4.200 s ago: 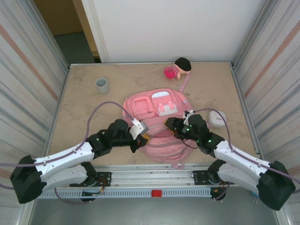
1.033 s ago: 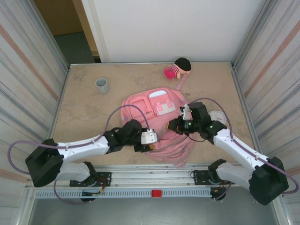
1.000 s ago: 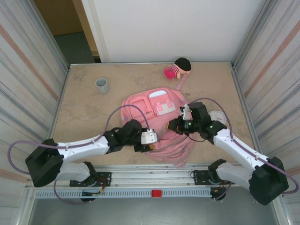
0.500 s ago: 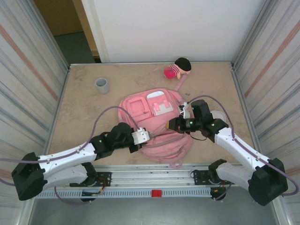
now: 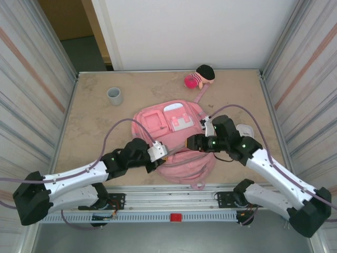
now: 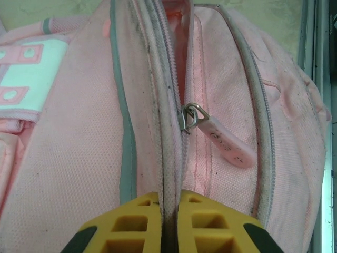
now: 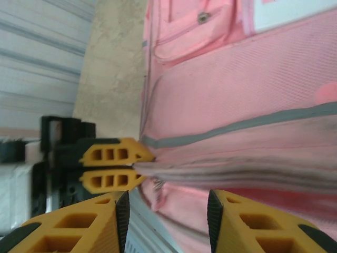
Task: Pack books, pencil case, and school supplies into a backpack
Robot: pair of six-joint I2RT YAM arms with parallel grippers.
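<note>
The pink backpack lies flat in the middle of the table, pockets facing up. My left gripper is shut on its grey-trimmed zipper edge at the near left side. In the left wrist view that gripper pinches the zipper seam, and a pink zipper pull lies just beyond it. My right gripper hovers open over the backpack's near right part. Seen from the right wrist, the right gripper stands open over the pink fabric, facing the left gripper's yellow fingers. The books are out of view.
A grey cup stands at the back left. A pink-and-black plush doll lies at the back, by a backpack strap. A small white object sits behind the right arm. Metal walls close in both sides.
My left gripper closed on the backpack's zipper edge. The right gripper has risen, still part open. The backpack shifted slightly.
</note>
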